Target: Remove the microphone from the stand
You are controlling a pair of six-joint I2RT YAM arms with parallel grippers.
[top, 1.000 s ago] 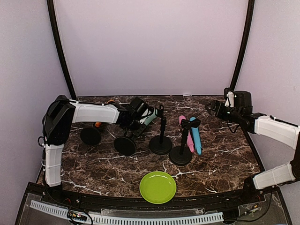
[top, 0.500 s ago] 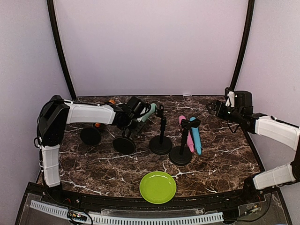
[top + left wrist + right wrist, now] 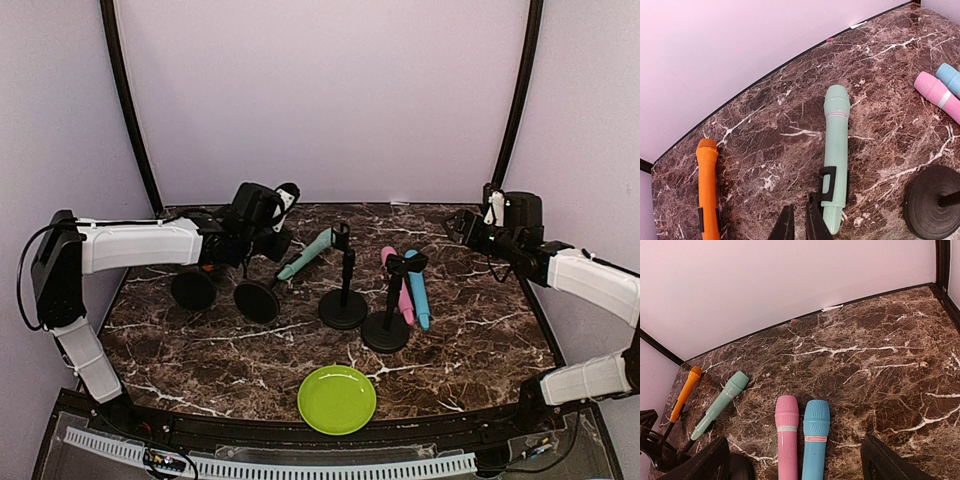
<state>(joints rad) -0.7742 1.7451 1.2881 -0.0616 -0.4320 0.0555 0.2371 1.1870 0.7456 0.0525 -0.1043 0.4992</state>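
Your left pincer (image 3: pixel 799 224) is together, holding nothing, just near of the mint microphone (image 3: pixel 836 145), tilted in its stand (image 3: pixel 257 300) left of centre; your right pincer (image 3: pixel 460 228) stands apart

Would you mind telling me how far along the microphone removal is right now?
Done: the pink microphone and blue microphone lie loose on the table. In hand: nothing; the left gripper is shut and empty, the right gripper open. Left: the mint microphone and orange microphone sit in their stand clips.
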